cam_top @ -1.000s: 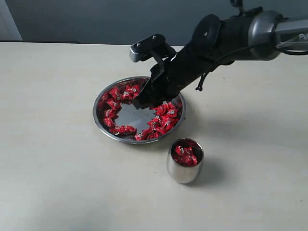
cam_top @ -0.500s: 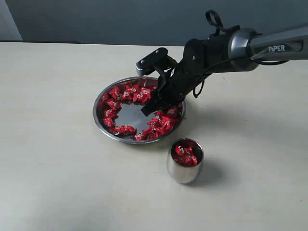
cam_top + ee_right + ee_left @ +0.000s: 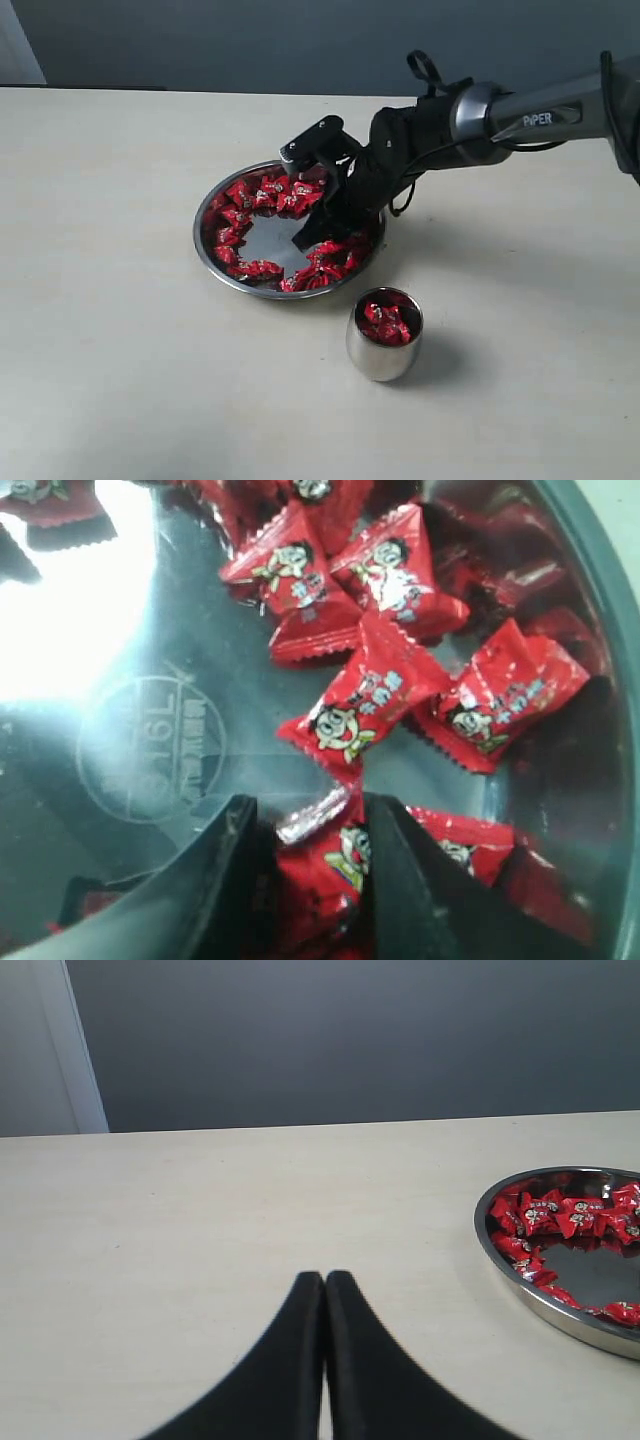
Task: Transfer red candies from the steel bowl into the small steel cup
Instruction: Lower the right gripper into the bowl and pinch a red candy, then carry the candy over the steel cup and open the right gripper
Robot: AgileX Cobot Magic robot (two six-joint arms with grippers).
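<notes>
Red candies (image 3: 255,200) ring the steel bowl (image 3: 205,250) on the desk (image 3: 100,350); my right tool (image 3: 308,815) stands open astride one there. My left tool (image 3: 325,1285) is closed. More fill the small steel cup (image 3: 378,362) nearby.

Exterior view is evenly lit and sharp, with soft shadows on the tabletop (image 3: 120,380) to the right of the small steel cup (image 3: 375,360). Right wrist view is soft and blurred up close. A blown-out glare patch washes part of the steel bowl (image 3: 150,740) floor.

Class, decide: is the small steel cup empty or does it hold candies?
Not empty: red candies show inside the small steel cup.
</notes>
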